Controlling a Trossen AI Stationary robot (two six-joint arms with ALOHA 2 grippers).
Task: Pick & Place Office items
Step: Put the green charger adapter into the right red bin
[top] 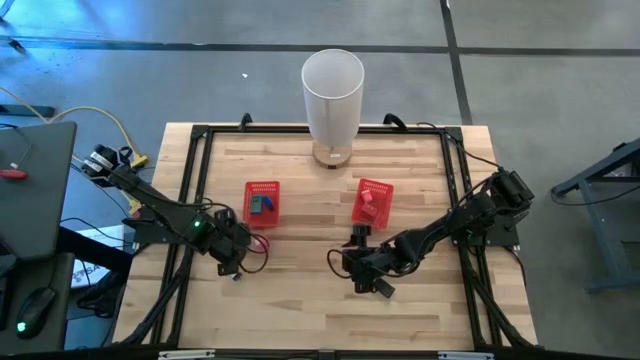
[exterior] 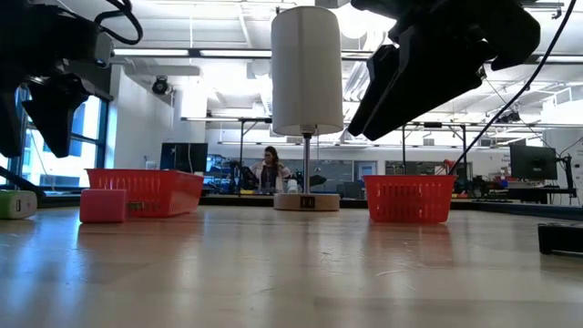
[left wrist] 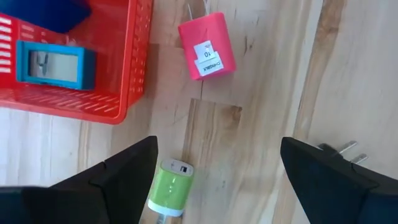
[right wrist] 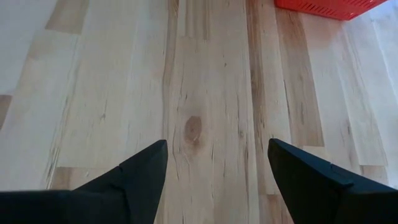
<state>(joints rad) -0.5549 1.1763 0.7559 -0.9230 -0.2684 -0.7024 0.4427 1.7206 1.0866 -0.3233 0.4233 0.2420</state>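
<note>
We're over the left gripper (left wrist: 217, 180), fingers spread wide and empty above the wood table (left wrist: 261, 124). Just ahead of it lies a pink charger (left wrist: 206, 45), label up, apart from both fingers. Beside the near finger (left wrist: 124, 177) sits a green-and-white plug (left wrist: 169, 190), close to it but whether touching we can't tell. By the other finger, a black plug (left wrist: 339, 152) shows its prongs. Ahead and to the side stands the left basket (left wrist: 118, 74), holding a teal item (left wrist: 53, 64) with a blue one (left wrist: 53, 14) next to it.

The right gripper (right wrist: 217, 171) hangs open too, gripping nothing, bare wood between its fingers. The right basket (top: 372, 202) lies well ahead of it, a red item (top: 367, 198) inside. From above, both arms sit low on the table, the white cylinder (top: 332, 105) beyond the baskets.
</note>
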